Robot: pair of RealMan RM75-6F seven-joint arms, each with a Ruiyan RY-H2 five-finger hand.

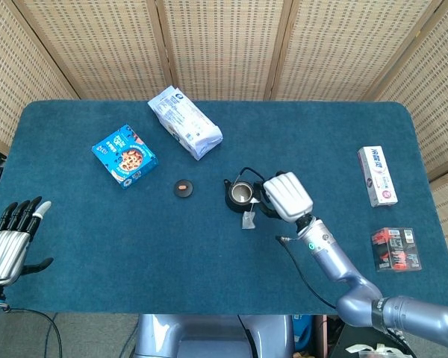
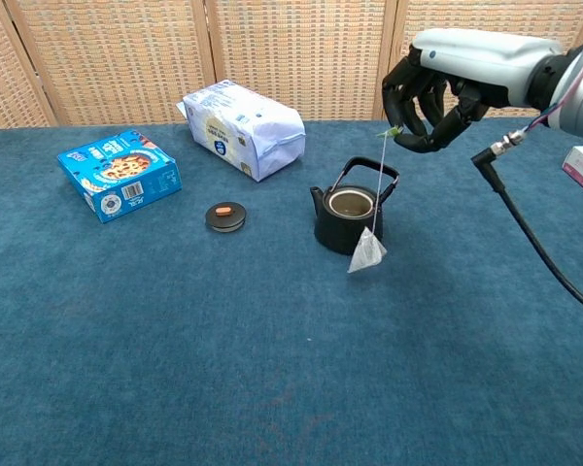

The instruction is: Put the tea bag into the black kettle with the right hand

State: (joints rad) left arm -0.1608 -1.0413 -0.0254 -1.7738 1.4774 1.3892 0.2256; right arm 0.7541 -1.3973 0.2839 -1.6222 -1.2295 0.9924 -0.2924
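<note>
Tea bag (image 2: pixel 367 253) hangs in the air by its string from the right hand (image 2: pixel 429 95), whose fingertips are pinched on the tag end, and it dangles just in front of the black kettle (image 2: pixel 348 220), below the level of the open mouth rather than over it. The likely trouble from here is the pendulum — the bag sits on a long thread, so any quick sideways shift could swing it against the kettle's wall or snag the string on the raised handle (image 2: pixel 362 171), and lowering now would drop it outside on the table (image 2: pixel 272 369). It probably needs lifting and centring first. The chest view shows the string, the pinch and the bag's height plainly; the head view flattens that height but alone shows the left hand (image 1: pixel 7 243), fingers spread and holding nothing at the table's near-left edge, well apart from everything.
</note>
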